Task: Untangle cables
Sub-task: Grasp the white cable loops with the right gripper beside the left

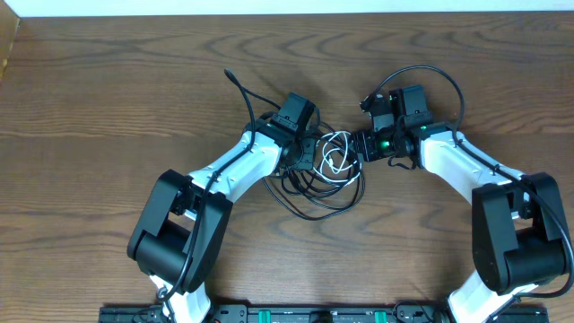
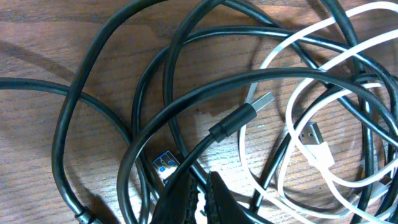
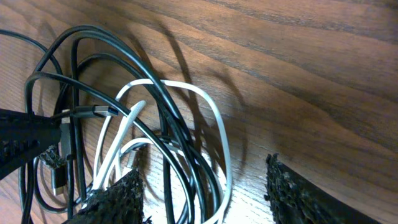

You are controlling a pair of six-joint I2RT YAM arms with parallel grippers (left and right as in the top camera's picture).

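**Jaws at the cable tangle**

Left jaws are pinched together on a black cable [image 2: 230, 122] at the bottom of the left wrist view, its silver USB plug [image 2: 264, 99] pointing upper right. Right jaws gape wide around white cable [image 3: 227, 162] loops, holding nothing. Both colours lie knotted on the wooden table [image 1: 108, 90] at the overhead frame's centre.
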